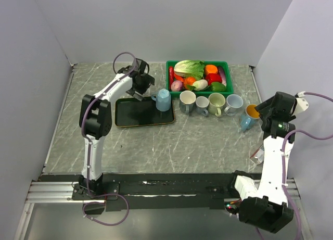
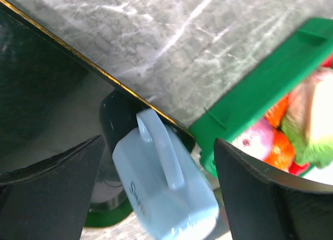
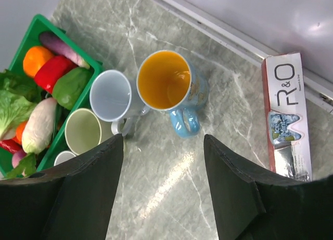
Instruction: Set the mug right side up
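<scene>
The mug I'm after is the pale blue mug (image 1: 163, 100). It sits mouth down, base up, on the far right corner of the black tray (image 1: 132, 116). On the left wrist feed its handle faces the camera. My left gripper (image 2: 158, 146) hangs over it with the jaws spread wide, one dark finger (image 2: 57, 182) to either side of the mug and neither touching it.

Just right of the tray is a row of upright mugs: a cream mug (image 1: 187, 100), a small grey mug (image 1: 202, 104), a pale green mug (image 1: 216, 103) and a white mug (image 1: 234, 102). They crowd the mug's right side, the cream one nearest. Behind them is the green basket (image 1: 169, 73), full of vegetables, its near left corner close to the pale blue mug.

At the row's right end an orange-lined blue mug (image 3: 169, 84) stands open side up, handle toward the camera. My right gripper (image 3: 162, 143) hovers above it, jaws wide apart and holding nothing. A red and white carton (image 3: 286, 112) marked R&O lies flat by the right wall, apart from the mugs.

Everything rests on a grey marble-patterned table (image 1: 182, 146) enclosed by plain pale walls on three sides.
</scene>
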Controlling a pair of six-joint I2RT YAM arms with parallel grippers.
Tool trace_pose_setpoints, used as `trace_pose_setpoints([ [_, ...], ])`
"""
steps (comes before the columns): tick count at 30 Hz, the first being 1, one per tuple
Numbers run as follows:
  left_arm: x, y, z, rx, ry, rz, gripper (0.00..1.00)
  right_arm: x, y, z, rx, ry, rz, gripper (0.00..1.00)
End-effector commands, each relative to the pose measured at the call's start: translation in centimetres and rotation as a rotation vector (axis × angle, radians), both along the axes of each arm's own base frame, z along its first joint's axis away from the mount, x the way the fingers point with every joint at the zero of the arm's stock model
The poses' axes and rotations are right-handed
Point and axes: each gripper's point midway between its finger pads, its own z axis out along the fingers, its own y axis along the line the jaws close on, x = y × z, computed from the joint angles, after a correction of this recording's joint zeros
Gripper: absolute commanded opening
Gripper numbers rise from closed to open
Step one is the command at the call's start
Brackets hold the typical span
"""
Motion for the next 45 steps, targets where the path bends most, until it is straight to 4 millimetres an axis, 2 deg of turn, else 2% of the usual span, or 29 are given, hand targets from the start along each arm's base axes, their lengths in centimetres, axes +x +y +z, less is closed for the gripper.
trace_pose_setpoints([
  [1, 0.6, -1.5, -0.7, -0.035, 0.014, 0.036, 0.89, 0.0, 0.3, 1.6, -0.019, -0.034, 0.015, 0.69],
  [7, 0.8, -2.6, -1.5, -0.051, 0.012, 0.02, 0.77, -0.1, 0.8, 0.7, -0.029, -0.017, 0.029, 0.69],
  [13, 0.9, -4.3, -1.3, -0.073, -0.012, -0.01, 0.63, -0.4, 0.6, 0.3, -0.048, 0.003, 0.026, 0.69],
  [14, 1.1, -4.6, -0.9, -0.078, -0.024, -0.019, 0.57, -0.4, 0.7, 0.3, -0.052, 0.004, 0.026, 0.69],
  [16, 1.1, -5.0, -1.3, -0.069, -0.014, -0.034, 0.53, -0.5, 0.7, 0.0, -0.057, 0.012, 0.026, 0.69],
  [17, 1.4, -5.2, -0.8, -0.072, -0.025, -0.039, 0.49, -0.7, 0.6, -0.1, -0.061, 0.014, 0.024, 0.69],
  [25, 1.2, -5.5, -1.2, -0.065, -0.024, -0.061, 0.32, -0.8, 0.7, -1.1, -0.059, 0.028, 0.026, 0.69],
  [31, 0.7, -5.6, -1.5, -0.06, -0.017, -0.094, 0.02, -0.8, 0.8, -1.3, -0.054, 0.029, 0.029, 0.69],
  [38, -0.1, -6.1, -0.8, -0.084, -0.046, -0.171, 0.01, -0.2, 1.5, -0.3, -0.046, 0.004, 0.079, 0.69],
  [39, -0.2, -6.3, 0.3, -0.096, -0.069, -0.191, 0.01, 0.3, 2.1, -0.1, -0.035, -0.009, 0.118, 0.69],
  [41, -1.1, -6.8, 0.5, -0.108, -0.086, -0.271, 0.01, 0.9, 2.9, 0.7, -0.029, -0.027, 0.176, 0.7],
  [42, -1.0, -7.2, 1.9, -0.127, -0.134, -0.306, 0.01, 1.3, 3.4, 1.0, -0.023, -0.038, 0.213, 0.7],
  [44, -2.2, -8.0, 2.4, -0.153, -0.152, -0.418, 0.01, 2.6, 5.5, 1.7, 0.017, -0.069, 0.347, 0.7],
  [45, -2.4, -8.2, 3.3, -0.157, -0.179, -0.452, 0.01, 3.0, 6.3, 1.9, 0.038, -0.079, 0.399, 0.7],
])
